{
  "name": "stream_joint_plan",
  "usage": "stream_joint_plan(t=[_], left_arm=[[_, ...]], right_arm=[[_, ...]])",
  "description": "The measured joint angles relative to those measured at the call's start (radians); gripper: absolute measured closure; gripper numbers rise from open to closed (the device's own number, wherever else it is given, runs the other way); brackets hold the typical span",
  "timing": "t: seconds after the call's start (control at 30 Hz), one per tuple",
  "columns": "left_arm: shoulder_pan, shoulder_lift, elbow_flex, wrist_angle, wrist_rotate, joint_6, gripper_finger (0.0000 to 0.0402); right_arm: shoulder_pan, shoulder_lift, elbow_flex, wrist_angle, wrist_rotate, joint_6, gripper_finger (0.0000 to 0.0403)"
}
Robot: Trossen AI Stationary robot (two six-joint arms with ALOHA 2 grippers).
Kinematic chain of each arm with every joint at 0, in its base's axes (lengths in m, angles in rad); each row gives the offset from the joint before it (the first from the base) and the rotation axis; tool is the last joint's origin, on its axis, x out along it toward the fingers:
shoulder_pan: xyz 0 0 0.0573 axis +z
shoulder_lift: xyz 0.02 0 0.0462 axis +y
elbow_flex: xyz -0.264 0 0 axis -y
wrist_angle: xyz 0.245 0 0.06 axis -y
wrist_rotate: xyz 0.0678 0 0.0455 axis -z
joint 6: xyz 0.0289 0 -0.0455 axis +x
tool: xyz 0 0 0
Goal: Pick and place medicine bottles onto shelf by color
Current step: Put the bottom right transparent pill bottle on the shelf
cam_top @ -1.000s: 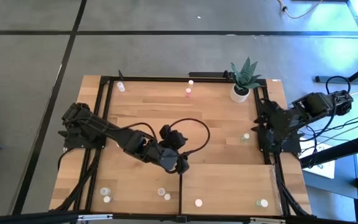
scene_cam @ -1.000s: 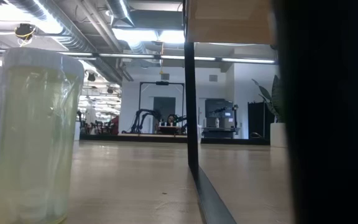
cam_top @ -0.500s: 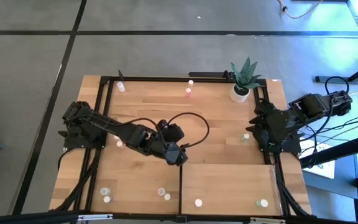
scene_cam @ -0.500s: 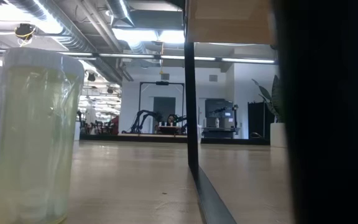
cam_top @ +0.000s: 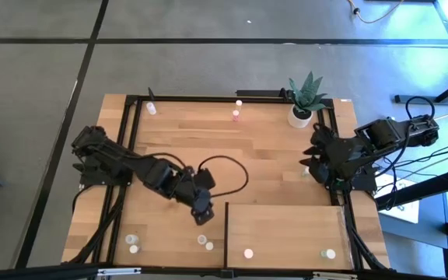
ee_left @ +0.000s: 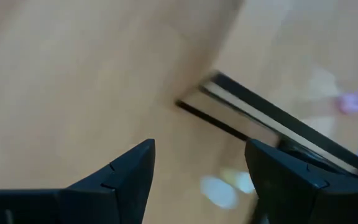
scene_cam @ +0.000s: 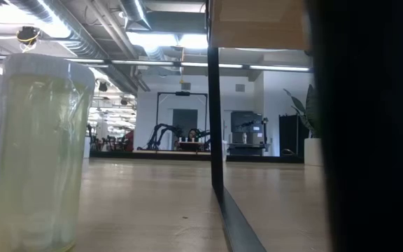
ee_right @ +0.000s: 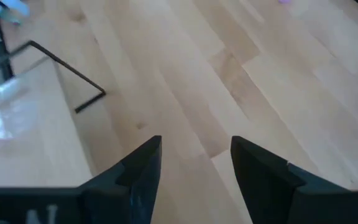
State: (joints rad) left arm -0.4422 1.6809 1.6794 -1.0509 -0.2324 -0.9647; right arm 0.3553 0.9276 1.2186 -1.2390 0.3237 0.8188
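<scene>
Bottles are what is being chased here, and the nearest cluster is found along the front edge: two small bottles at the front left, another pair of bottles just left of the dark divider, then one bottle and one tinted bottle resting on the shelf, the pale panel at the front right. In the low view a pale yellow bottle is seen upright and very close.

Just behind that front row, the left hand is held well above the tabletop, beside the shelf's corner, fingers spread wide and nothing carried, as the left wrist view confirms; a whitish bottle is glimpsed just ahead, though blurred.

Further back on the right, the right hand is moving slowly near a greenish bottle, fingers parted and empty.

At the far edge, a pink bottle, a white bottle and a corner bottle are left unsorted.

An approach step is judged to be in hand. Next, the left hand would need to be lowered and centred over one front bottle before being closed.
</scene>
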Motion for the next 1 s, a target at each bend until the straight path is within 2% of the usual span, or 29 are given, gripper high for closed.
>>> stream_joint_plan(t=[0.23,0.4,0.6,1.0], left_arm=[[-0.1,0.005,0.0,-0.004,0.003,-0.272,0.0159],[-0.169,0.009,-0.024,0.043,-0.075,-0.343,0.0159],[-0.233,0.009,-0.058,0.107,-0.09,-0.307,0.0159],[-0.293,0.01,-0.195,0.142,-0.151,-0.056,0.0159]], right_arm=[[0.0,0.0,0.0,0.078,-0.003,-0.086,0.0208],[0.0,0.0,0.0,0.092,-0.003,-0.099,0.0208],[0.0,0.0,0.0,0.092,-0.011,-0.119,0.0208],[0.0,0.0,0.0,0.093,-0.011,-0.18,0.0208]])
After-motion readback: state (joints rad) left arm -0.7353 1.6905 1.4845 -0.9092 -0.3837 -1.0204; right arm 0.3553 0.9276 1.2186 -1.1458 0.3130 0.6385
